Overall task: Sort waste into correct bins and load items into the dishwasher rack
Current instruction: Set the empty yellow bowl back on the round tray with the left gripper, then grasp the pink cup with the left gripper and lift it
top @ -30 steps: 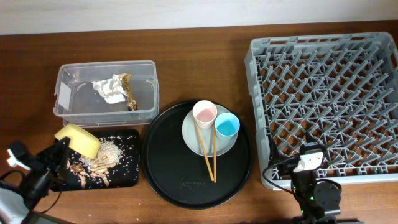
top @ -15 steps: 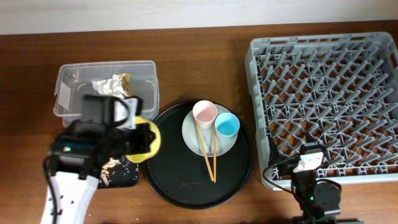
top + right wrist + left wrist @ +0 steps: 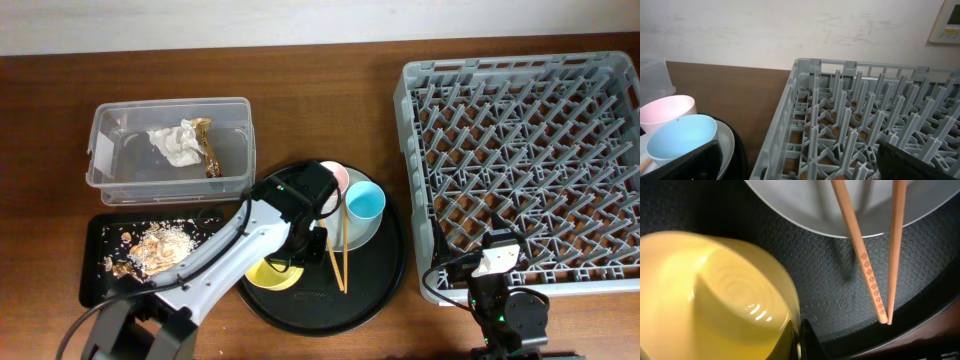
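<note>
My left gripper (image 3: 292, 258) is shut on the rim of the yellow bowl (image 3: 270, 273), which sits low over the round black tray (image 3: 385, 280). In the left wrist view the bowl (image 3: 715, 295) fills the left, pinched at the gripper (image 3: 801, 342). Two wooden chopsticks (image 3: 338, 262) lie across the grey-green plate (image 3: 367, 232) beside the pink cup (image 3: 336, 178) and the blue cup (image 3: 365, 201). The clear tub (image 3: 108, 172) holds the paper ball (image 3: 175, 142) and the foil wrapper (image 3: 208, 150). Food scraps (image 3: 155, 248) lie in the small black tray (image 3: 93, 272). My right gripper (image 3: 497, 262) is open and empty by the grey rack (image 3: 520, 150).
My left arm (image 3: 215, 262) stretches from the front left across the small black tray's corner to the round tray. In the right wrist view the rack's near corner (image 3: 805, 75) stands just right of the blue cup (image 3: 682, 137) and the pink cup (image 3: 667, 111).
My left gripper has carried the yellow bowl from over the small black tray rightwards onto the round black tray. The scraps now lie in the small tray. The right arm has not moved.
</note>
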### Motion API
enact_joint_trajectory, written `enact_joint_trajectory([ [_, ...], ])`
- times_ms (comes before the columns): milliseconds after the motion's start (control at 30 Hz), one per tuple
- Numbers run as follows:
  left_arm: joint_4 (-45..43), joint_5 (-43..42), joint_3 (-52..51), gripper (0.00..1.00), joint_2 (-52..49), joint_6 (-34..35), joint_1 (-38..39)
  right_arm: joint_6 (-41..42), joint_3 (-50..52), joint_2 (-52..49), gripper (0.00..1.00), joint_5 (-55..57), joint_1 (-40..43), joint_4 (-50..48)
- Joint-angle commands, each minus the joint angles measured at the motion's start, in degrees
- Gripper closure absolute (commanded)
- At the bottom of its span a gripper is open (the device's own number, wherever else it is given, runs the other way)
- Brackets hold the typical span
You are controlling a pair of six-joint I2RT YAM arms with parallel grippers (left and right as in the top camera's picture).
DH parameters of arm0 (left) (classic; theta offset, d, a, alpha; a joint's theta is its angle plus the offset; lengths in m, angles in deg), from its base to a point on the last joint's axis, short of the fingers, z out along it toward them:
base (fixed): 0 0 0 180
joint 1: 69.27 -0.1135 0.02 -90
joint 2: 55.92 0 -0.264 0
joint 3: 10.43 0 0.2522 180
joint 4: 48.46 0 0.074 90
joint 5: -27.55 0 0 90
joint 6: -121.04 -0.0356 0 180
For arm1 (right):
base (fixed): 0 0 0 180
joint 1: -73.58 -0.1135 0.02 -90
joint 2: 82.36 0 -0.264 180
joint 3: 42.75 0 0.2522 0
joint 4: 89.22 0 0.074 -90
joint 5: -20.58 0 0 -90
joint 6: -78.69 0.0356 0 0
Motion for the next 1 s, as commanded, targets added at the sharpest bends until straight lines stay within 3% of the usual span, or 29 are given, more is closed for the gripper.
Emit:
enact_joint_trajectory([
  [0,-0.04,0.63,-0.2,0.74,-1.05,0.33,0.28,0.22,0.31,0.28,0.01,0.28,0.24,0.24],
  [100,0.46,-0.17,1.4,0.69,-1.05,0.02,0.2,0.24,0.31,0.28,0.02,0.28,0.24,0.22],
  [200,1.42,0.37,13.18,0.62,-1.05,-3.37,-2.36,0.24,0.31,0.28,0.02,0.28,0.24,0.22],
  [267,-2.47,5.92,18.36,0.59,-1.05,-3.3,-6.19,0.24,0.31,0.28,0.01,0.31,0.24,0.22],
  [367,-7.48,6.25,16.87,0.55,-2.73,1.42,-10.47,0.24,0.31,0.28,0.01,0.28,0.24,0.22],
  [533,-10.54,3.37,16.74,0.57,-10.93,1.42,-10.36,0.24,0.31,0.28,0.01,0.28,0.24,0.22],
  [867,-13.18,2.12,16.74,0.57,-12.83,1.42,-10.36,0.24,0.31,0.28,0.01,0.28,0.24,0.22],
  [900,-13.38,2.12,16.74,0.59,-13.84,1.42,-10.23,0.24,0.31,0.28,0.01,0.28,0.24,0.22],
  [967,-14.27,2.01,16.74,0.82,-15.21,1.42,-10.14,0.24,0.31,0.28,0.01,0.31,0.24,0.22],
])
